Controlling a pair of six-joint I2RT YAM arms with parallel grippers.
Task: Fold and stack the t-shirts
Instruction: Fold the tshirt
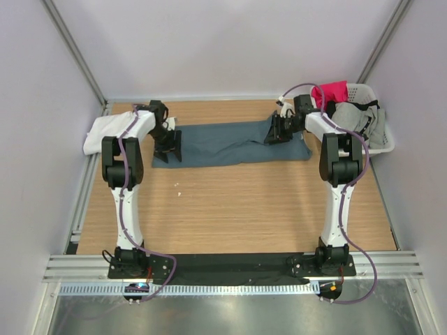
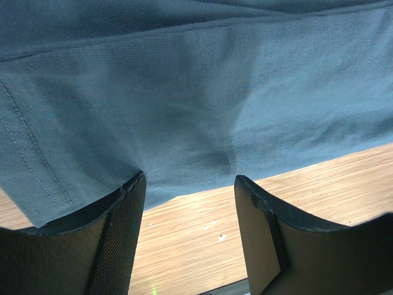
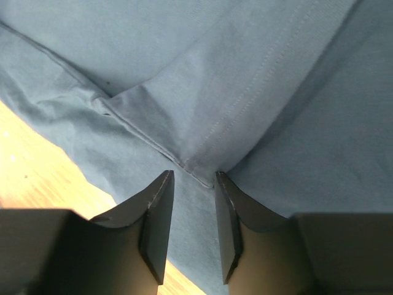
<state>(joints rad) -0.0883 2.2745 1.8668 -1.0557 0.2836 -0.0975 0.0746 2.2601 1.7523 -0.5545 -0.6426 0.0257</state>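
Observation:
The slate-blue t-shirt point(image 1: 230, 143) lies on the table folded into a long strip running left to right. My left gripper point(image 1: 170, 144) is at its left end. In the left wrist view the gripper point(image 2: 189, 178) is open. The shirt's edge point(image 2: 184, 92) lies just past the fingertips and bare wood shows between them. My right gripper point(image 1: 274, 132) is over the strip's right part. In the right wrist view its jaws point(image 3: 193, 174) stand narrowly apart, with a stitched fold corner point(image 3: 202, 169) at the tips and blue cloth under the gap. The white t-shirt point(image 1: 105, 132) lies folded at the left edge, partly under my left arm.
A white laundry basket point(image 1: 385, 143) stands at the back right. It holds a pink garment point(image 1: 334, 92) and grey clothes point(image 1: 356, 118). Bare wooden tabletop point(image 1: 230, 202) stretches between the shirt and the arm bases. Walls close in on three sides.

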